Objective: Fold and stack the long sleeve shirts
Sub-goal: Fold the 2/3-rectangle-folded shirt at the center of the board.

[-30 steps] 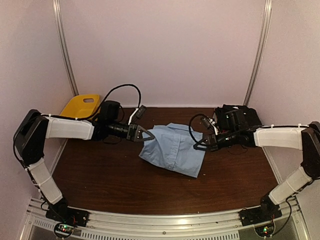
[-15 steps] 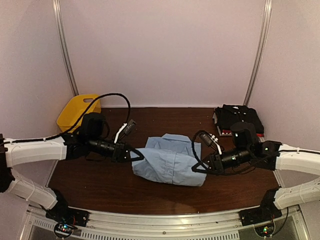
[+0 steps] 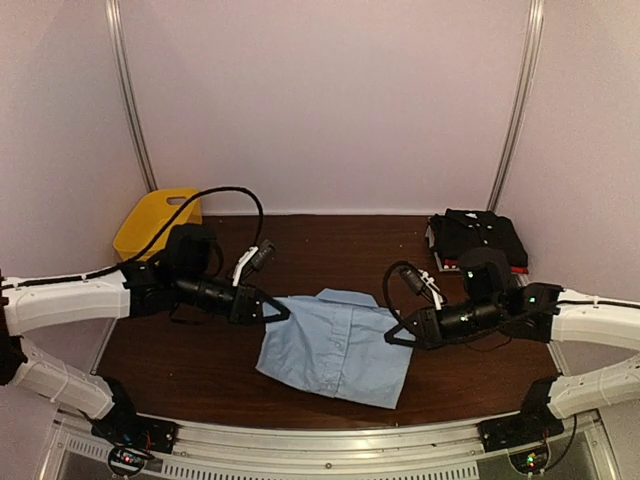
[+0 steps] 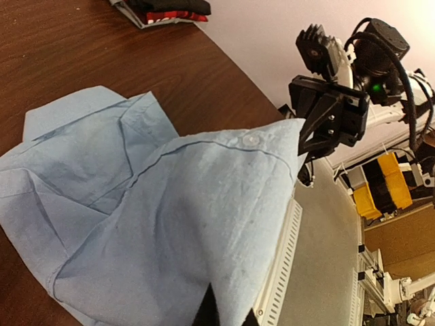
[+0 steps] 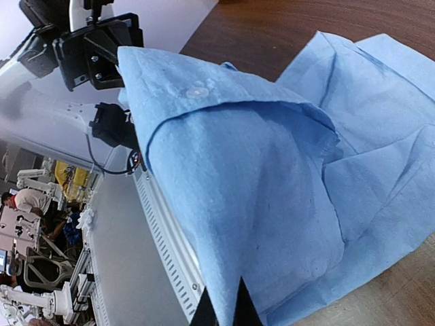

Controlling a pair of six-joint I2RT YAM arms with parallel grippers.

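A light blue long sleeve shirt (image 3: 335,345) hangs partly folded between my two grippers, its lower part resting on the brown table (image 3: 200,370). My left gripper (image 3: 283,314) is shut on the shirt's left edge, and my right gripper (image 3: 392,338) is shut on its right edge. In the left wrist view the blue cloth (image 4: 170,224) runs out from my fingertips (image 4: 228,319); the right wrist view shows the same cloth (image 5: 258,197) pinched at my fingertips (image 5: 221,314). A folded black shirt (image 3: 478,236) lies on a red-edged one at the back right.
A yellow plastic basket (image 3: 155,220) stands at the back left corner. The metal rail (image 3: 330,455) runs along the table's near edge. Black cables loop over both wrists.
Both grippers have carried the blue shirt toward the near edge and raised it slightly. It now spreads flatter and wider than before.
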